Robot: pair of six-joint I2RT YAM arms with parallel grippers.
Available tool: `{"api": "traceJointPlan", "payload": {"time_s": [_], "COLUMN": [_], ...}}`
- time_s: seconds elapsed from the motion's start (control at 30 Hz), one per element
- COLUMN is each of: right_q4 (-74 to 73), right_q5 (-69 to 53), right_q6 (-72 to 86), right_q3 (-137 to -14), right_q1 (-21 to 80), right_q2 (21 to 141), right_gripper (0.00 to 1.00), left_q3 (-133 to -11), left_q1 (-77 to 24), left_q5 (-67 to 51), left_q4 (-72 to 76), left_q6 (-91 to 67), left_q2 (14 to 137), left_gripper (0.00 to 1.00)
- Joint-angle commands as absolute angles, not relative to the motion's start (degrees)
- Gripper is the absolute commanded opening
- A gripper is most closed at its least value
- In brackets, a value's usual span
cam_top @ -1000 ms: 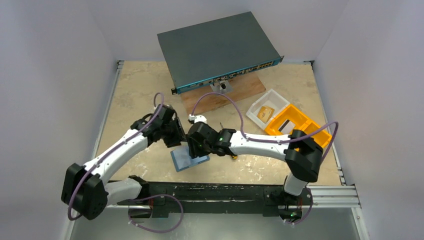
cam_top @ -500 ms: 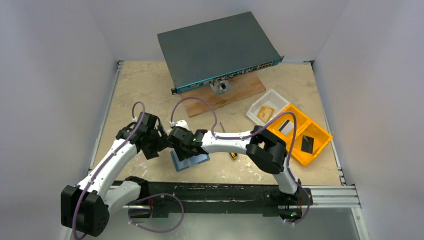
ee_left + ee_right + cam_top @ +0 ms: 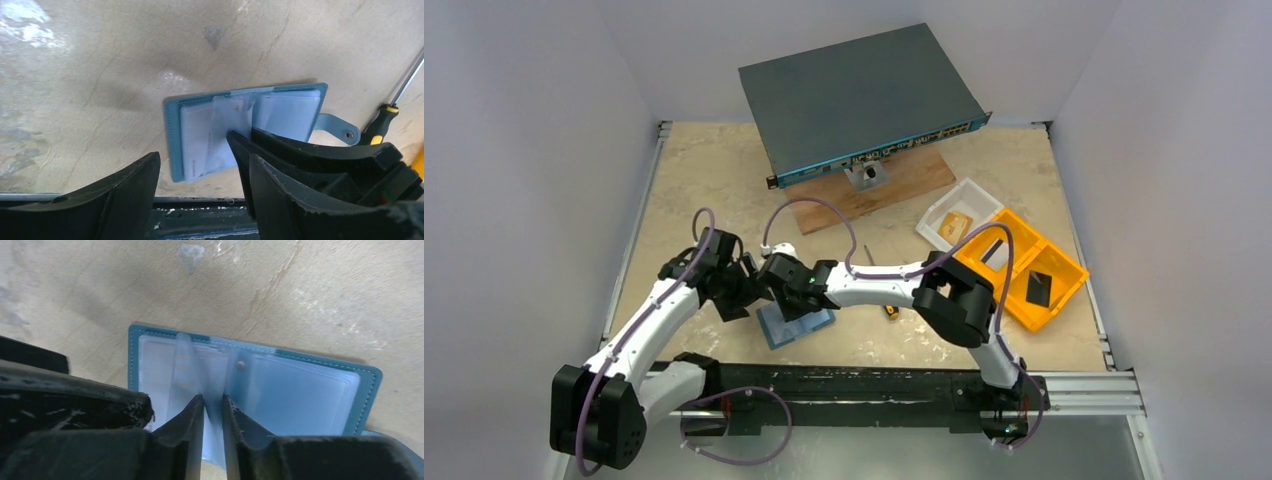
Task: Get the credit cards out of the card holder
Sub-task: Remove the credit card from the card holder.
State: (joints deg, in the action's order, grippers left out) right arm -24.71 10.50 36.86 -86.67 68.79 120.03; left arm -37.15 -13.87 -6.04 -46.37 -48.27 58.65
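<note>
The main risk is that the right gripper lifts the wrong thing. Its jaws are nearly closed on a thin clear sleeve of the open card holder, apparently not on a card's edge. A pull from there would likely drag the whole holder across the table or flip a leaf over, leaving the cards inside. The left gripper stands open with nothing between its fingers, hovering over the holder's left half (I cannot tell whether it touches). If it does not press down before a pull, the holder will probably ride up. A hard tug could also tear or crease the plastic.

The holder lies flat near the front edge of the table, between the two grippers, its snap strap out to one side and a screwdriver just beyond. Its sleeves hold pale cards, one with faint print showing on the left. Far right, an orange bin holds a dark flat piece and a pale one, and a white tray holds a tan block
</note>
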Motion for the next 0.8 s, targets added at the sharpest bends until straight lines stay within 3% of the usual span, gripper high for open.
{"api": "traceJointPlan", "payload": {"time_s": [0.0, 0.17, 0.33, 0.47, 0.77], "right_q4": [-19.0, -10.1, -1.3, 3.2, 8.2], "right_q5": [1.5, -7.5, -15.6, -18.9, -22.4], "right_q6": [40.4, 42.9, 46.4, 48.4, 50.7], "right_q3": [-80.1, -73.1, -67.0, -64.1, -60.7], "right_q1": [66.5, 63.0, 59.8, 58.2, 56.3], "right_q2": [117.9, 115.7, 114.7, 114.3, 114.4], "right_gripper": [0.13, 0.08, 0.06, 0.06, 0.05], "left_q3": [-35.3, -33.6, -32.4, -31.1, -30.2], "left_q1": [-13.5, -13.5, -13.7, -13.8, -16.0], "left_q5": [-11.0, -14.3, -16.9, -17.2, -17.3], "left_q4": [-42.0, -39.2, -36.4, -34.5, -30.5], "left_q6": [-46.0, -45.2, -44.7, -44.9, -45.7], "left_q2": [59.6, 60.2, 62.0, 63.6, 67.9], "left_gripper": [0.63, 0.53, 0.35, 0.28, 0.29]}}
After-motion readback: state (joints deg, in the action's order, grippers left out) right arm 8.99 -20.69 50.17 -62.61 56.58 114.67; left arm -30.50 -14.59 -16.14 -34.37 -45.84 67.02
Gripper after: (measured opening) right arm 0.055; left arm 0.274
